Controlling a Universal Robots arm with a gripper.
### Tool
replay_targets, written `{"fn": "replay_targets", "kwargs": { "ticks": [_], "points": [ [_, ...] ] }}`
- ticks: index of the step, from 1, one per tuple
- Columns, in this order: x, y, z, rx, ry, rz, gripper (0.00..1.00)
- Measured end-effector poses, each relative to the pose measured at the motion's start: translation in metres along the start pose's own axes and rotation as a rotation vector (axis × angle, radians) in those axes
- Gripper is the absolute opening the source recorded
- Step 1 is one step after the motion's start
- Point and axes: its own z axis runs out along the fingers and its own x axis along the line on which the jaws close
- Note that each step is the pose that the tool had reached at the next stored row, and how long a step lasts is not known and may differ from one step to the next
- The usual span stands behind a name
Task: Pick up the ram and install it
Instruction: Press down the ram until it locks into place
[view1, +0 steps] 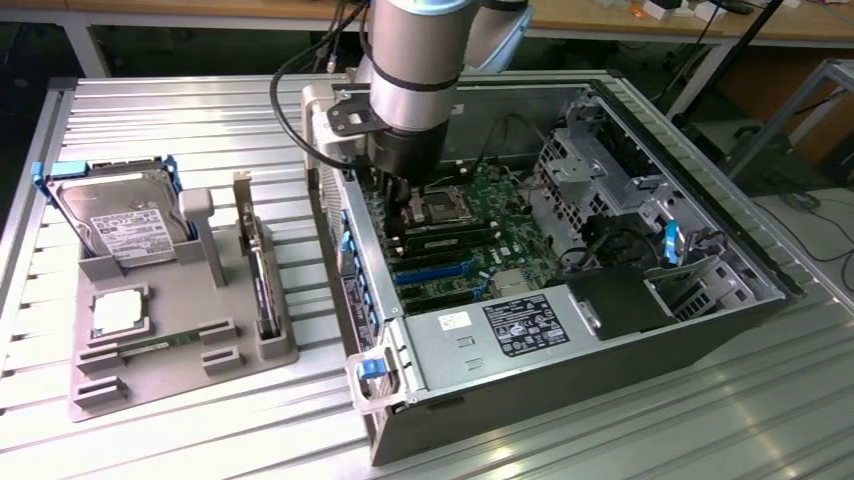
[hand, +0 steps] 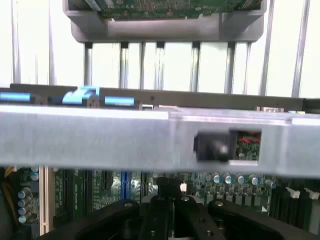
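Observation:
My gripper (view1: 398, 212) reaches down inside the open computer case (view1: 747, 300), just above the motherboard (view1: 501, 250). In the wrist view its black fingers (hand: 159, 210) are pressed together, and nothing shows between them. A long, narrow dark-green stick that looks like the ram (view1: 447, 234) stands in a slot on the motherboard. It starts right by the fingertips and runs toward the exterior view's right. Whether the fingertips touch it I cannot tell. The case's metal wall (hand: 100, 135) crosses the wrist view in front of the board.
A grey tray (view1: 174, 385) on the exterior view's left holds a hard drive (view1: 123, 222), a silver square chip (view1: 118, 312) and an upright card (view1: 247, 235). A thin strip (view1: 144, 347) lies in its front holder. Drive cages (view1: 601, 170) and cables crowd the case's far side.

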Motion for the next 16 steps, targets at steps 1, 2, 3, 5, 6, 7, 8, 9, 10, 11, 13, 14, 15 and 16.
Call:
{"fn": "replay_targets", "kwargs": {
  "ticks": [1, 2, 3, 5, 6, 7, 8, 9, 10, 11, 13, 14, 15, 16],
  "points": [
    [0.000, 0.0001, -0.0001, -0.0001, 0.0001, 0.000, 0.10],
    [0.000, 0.0001, 0.0000, 0.0000, 0.0000, 0.000, 0.10],
    [0.000, 0.0001, 0.0000, 0.0000, 0.0001, 0.000, 0.10],
    [0.000, -0.0003, 0.0000, 0.0001, 0.0000, 0.000, 0.10],
    [0.000, -0.0016, 0.0000, 0.0000, 0.0000, 0.000, 0.10],
    [0.000, -0.0046, 0.0002, 0.0001, -0.0001, 0.000, 0.10],
    [0.000, -0.0075, 0.0002, 0.0000, 0.0001, 0.000, 0.10],
    [0.001, -0.0105, 0.0003, -0.0001, 0.0001, 0.000, 0.10],
    [0.001, -0.0134, 0.0004, 0.0000, 0.0000, 0.000, 0.10],
    [0.001, -0.0160, 0.0005, 0.0000, 0.0000, 0.000, 0.10],
    [0.001, -0.0225, 0.0007, 0.0000, -0.0001, -0.001, 0.10],
    [0.001, -0.0262, 0.0008, 0.0000, -0.0009, -0.002, 0.10],
    [0.001, -0.0276, 0.0008, 0.0000, -0.0010, -0.002, 0.10],
    [0.001, -0.0276, 0.0008, 0.0000, -0.0010, -0.002, 0.10]
  ]
}}
